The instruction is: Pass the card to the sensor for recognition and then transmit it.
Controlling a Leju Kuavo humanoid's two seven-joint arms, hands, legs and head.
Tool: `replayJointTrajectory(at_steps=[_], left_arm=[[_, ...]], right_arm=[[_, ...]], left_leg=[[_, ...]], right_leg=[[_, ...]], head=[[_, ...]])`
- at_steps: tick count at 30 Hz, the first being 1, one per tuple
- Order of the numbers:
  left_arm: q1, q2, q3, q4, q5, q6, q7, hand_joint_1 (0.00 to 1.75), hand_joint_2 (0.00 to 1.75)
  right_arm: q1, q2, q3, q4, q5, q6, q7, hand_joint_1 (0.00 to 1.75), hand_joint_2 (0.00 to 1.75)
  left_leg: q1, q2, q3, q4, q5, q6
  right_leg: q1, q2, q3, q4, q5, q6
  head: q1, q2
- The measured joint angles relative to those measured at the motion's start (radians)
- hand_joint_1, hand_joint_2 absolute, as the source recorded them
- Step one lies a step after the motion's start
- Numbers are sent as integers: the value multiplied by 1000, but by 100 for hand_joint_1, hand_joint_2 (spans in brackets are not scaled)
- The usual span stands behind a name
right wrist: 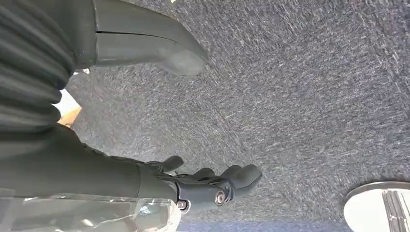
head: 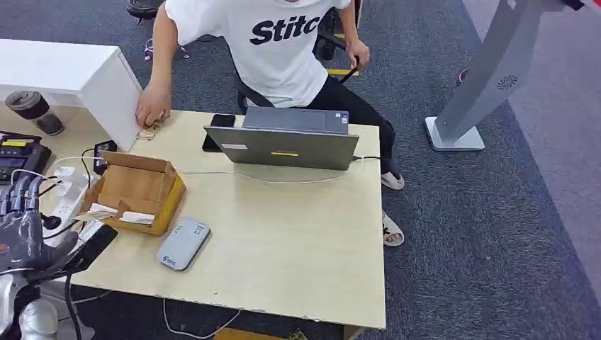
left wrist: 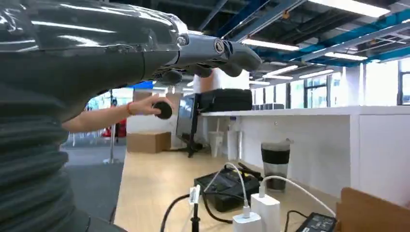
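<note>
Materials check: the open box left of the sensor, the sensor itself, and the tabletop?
Box: looks like corrugated cardboard, matte brown, with folded flaps standing open. Sensor: likely moulded plastic, smooth light grey, rounded corners and a small printed mark. Table: seems laminated board, pale wood-tone with a matte sheen; chips along the front edge suggest a thin surface layer, though the core is not visible.
</note>
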Motion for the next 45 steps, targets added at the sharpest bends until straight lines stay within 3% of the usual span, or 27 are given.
replayJointTrajectory(at_steps=[5,16,28,33,45], left_arm=[[14,43,-48,31,-63,18,-2,0,175],[39,151,-224,90,-101,56,95,0,175],[38,157,-307,133,-101,64,96,0,175],[34,164,-347,160,-101,64,138,0,175],[-3,162,-384,212,-101,47,158,0,175]], right_arm=[[-1,-1,0,7,7,0,0,0,175],[-2,-10,0,22,19,2,-11,0,175],[-2,-16,0,32,38,4,-10,0,175],[-3,-17,0,34,51,2,-10,0,175],[-6,-24,0,40,53,3,-8,0,175]], left_leg=[[0,0,0,0,0,0],[0,0,0,0,0,0],[0,0,0,0,0,0],[0,0,0,0,0,0],[0,0,0,0,0,0]], right_leg=[[0,0,0,0,0,0],[0,0,0,0,0,0],[0,0,0,0,0,0],[0,0,0,0,0,0],[0,0,0,0,0,0]], head=[[0,0],[0,0],[0,0],[0,0],[0,0]])
